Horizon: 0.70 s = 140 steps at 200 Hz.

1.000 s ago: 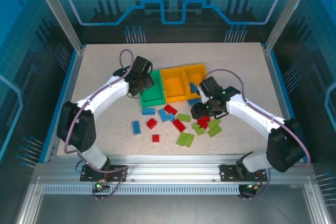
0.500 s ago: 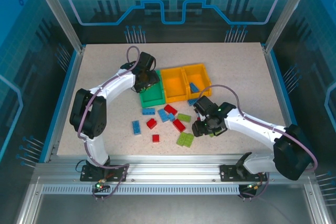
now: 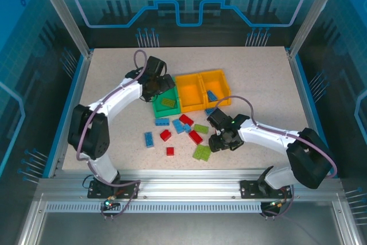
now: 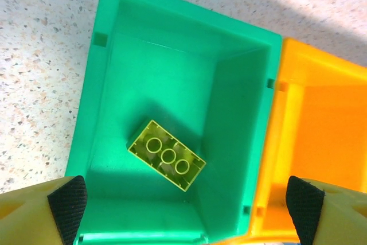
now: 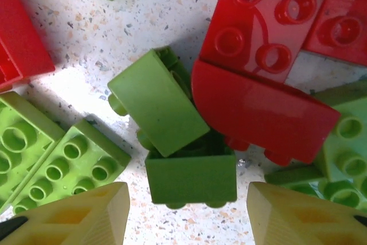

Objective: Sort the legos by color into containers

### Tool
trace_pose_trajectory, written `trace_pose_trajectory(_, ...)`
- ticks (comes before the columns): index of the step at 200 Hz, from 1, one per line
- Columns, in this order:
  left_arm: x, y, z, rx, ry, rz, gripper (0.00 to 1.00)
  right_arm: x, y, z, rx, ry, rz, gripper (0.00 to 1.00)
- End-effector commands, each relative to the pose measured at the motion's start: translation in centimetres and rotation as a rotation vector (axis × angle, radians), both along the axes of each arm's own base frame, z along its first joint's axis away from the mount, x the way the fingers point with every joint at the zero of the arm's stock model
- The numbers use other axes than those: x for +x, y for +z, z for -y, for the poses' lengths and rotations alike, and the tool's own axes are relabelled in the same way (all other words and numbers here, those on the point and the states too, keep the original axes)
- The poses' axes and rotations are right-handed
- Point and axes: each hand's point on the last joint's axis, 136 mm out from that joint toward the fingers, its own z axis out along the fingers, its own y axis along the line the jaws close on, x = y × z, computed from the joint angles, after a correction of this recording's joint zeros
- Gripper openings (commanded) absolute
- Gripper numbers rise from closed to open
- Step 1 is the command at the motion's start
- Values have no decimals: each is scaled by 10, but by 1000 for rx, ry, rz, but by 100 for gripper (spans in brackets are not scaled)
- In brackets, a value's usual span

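Observation:
A lime green lego (image 4: 167, 155) lies hollow side up on the floor of the green container (image 4: 241, 113). My left gripper (image 4: 186, 210) hovers over it, open and holding nothing. From above, that gripper (image 3: 157, 82) sits at the green container (image 3: 166, 113), beside two orange containers (image 3: 190, 106). My right gripper (image 5: 189, 219) is low over a heap of legos with its jaws open. A green lego (image 5: 192, 179) sits between its fingers (image 5: 74, 216) with a gap on each side. Another green lego (image 5: 155, 101) and a red one (image 5: 258, 110) lean on it.
Loose blue (image 3: 162, 121), red (image 3: 195, 136) and green (image 3: 202, 152) legos lie scattered between the containers and the near edge. A blue lego (image 3: 212, 95) rests in the right orange container (image 3: 211, 74). Bare tabletop lies at the far left and far right.
My left gripper has opened over the green container, and a lime green lego now lies in it. My right gripper moved nearer and down onto the heap, its jaws narrowing.

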Motion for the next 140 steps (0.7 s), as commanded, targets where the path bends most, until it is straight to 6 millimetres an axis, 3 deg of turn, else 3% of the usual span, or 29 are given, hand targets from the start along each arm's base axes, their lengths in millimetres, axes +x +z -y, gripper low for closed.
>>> trace_pose_trajectory(1,-10,22,-1,-21,-17,53,94,5,-4,-5,-18,19,20,56)
trace_pose_trajectory(29,-25,26,-8,-23,-8,63,95,6,-11,-1,-69,27,14,54)
trace_pose_trajectory(81,-49,23,-20,-12,1,62,96,9,-10,-3,-88,34,37,39)
trace_pose_trajectory(121,-64,12,-26,2,-2,39,95,5,7,-10,-73,47,73,31)
trace_pose_trajectory(140,-71,6,-31,15,0,23,96,5,24,-15,-50,49,100,31)
